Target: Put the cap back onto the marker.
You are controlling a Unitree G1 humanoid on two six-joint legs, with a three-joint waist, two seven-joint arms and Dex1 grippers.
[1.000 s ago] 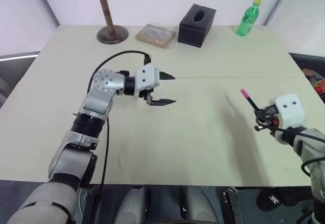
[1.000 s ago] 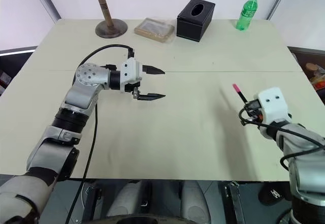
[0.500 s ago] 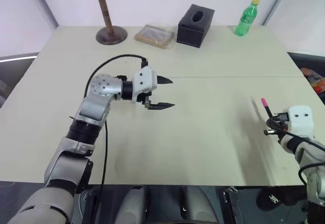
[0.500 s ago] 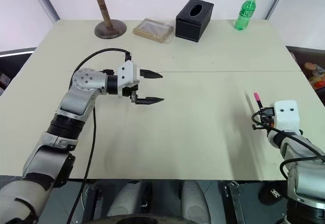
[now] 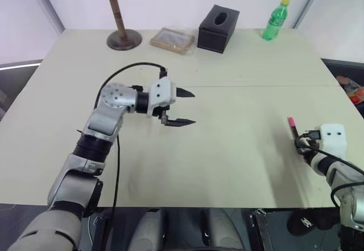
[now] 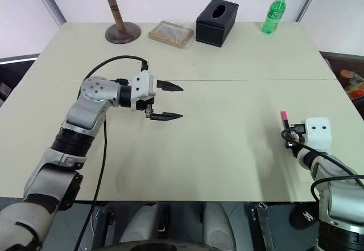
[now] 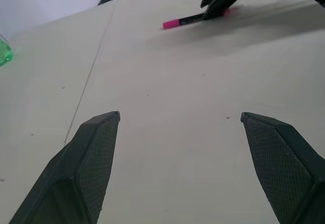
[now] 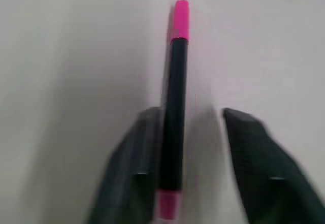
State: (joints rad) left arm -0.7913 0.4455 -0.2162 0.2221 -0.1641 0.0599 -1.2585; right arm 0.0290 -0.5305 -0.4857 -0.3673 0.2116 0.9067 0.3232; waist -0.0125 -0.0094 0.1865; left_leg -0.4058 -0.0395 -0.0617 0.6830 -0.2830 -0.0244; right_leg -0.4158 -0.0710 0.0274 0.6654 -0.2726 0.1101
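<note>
Standing far behind the marker [image 6: 286,121]: bottle [image 6: 272,12], tissue box [image 6: 216,14], wooden stand [image 6: 115,9].

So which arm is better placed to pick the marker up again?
Probably the right. Its gripper stands open with the marker lying between the fingers on the table. The left gripper, also open, hangs over the table's middle, well away from it.

Left pincer [image 6: 174,101] spread above table [image 6: 227,131], marker [image 6: 285,120] at right pincer [image 6: 291,132]
</note>
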